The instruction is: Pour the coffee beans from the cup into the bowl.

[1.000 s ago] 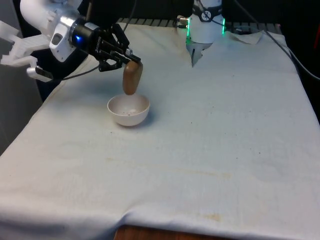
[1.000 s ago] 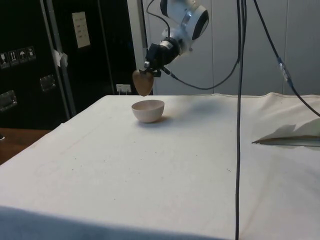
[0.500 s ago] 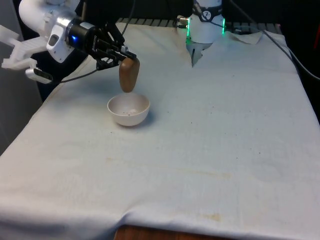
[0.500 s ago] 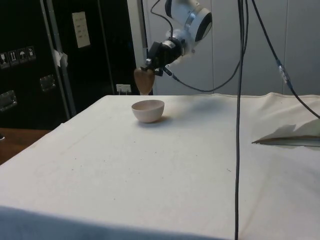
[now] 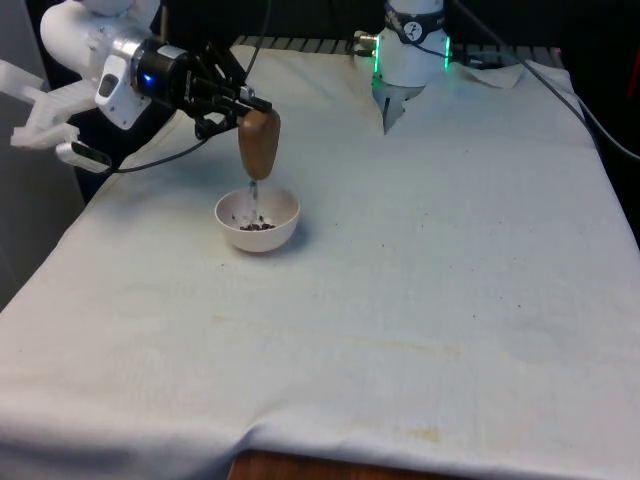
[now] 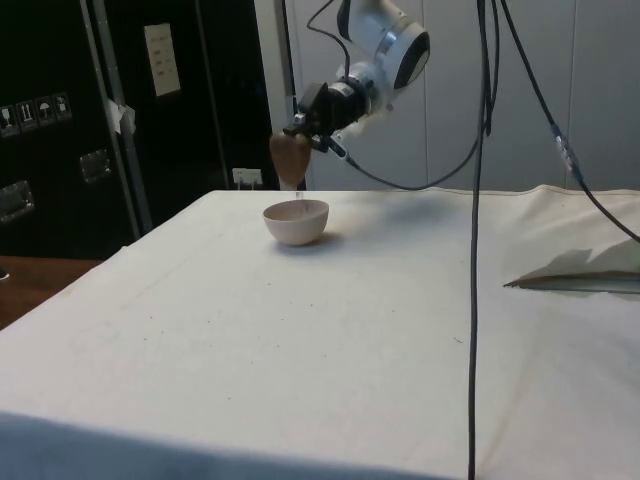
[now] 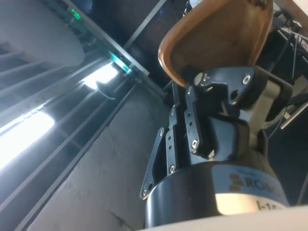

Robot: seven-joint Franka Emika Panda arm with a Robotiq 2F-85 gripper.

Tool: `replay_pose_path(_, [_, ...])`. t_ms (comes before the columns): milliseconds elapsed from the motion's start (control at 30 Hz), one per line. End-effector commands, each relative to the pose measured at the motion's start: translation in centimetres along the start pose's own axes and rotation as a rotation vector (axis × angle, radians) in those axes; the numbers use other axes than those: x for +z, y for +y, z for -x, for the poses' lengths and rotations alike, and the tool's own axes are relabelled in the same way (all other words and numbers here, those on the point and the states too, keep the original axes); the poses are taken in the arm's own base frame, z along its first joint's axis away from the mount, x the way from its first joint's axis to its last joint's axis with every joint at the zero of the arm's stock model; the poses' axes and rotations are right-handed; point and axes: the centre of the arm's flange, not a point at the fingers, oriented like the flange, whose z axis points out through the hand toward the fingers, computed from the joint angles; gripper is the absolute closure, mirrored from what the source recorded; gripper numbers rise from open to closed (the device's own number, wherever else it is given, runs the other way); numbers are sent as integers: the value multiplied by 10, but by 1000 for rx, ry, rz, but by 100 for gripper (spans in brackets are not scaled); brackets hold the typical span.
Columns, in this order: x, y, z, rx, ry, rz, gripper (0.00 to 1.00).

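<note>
1. The brown cup (image 5: pixel 259 143), upper left of the front frame, hangs upended over the white bowl (image 5: pixel 257 221); coffee beans (image 5: pixel 256 225) trickle in.
2. It looks light, rigid and smooth; holding near the rim suits it.
3. The pincer (image 5: pixel 237 108) is clenched on the cup.
4. The bowl sits on the bench (image 5: pixel 420 270).

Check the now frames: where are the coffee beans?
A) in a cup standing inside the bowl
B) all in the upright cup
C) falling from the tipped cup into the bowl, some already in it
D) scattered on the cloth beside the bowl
C: the brown cup, held by the tool, is tipped mouth-down above the white bowl, a thin stream of beans drops from it, and dark beans lie in the bowl's bottom.
</note>
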Motion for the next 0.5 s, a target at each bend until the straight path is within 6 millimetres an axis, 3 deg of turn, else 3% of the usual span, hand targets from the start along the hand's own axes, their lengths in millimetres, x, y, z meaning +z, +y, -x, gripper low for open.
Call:
replay_pose_path(0, [-1, -2, -1, 10, 1, -14, 99])
replay_pose_path(467, [0, -10, -1, 17, -1, -50, 99])
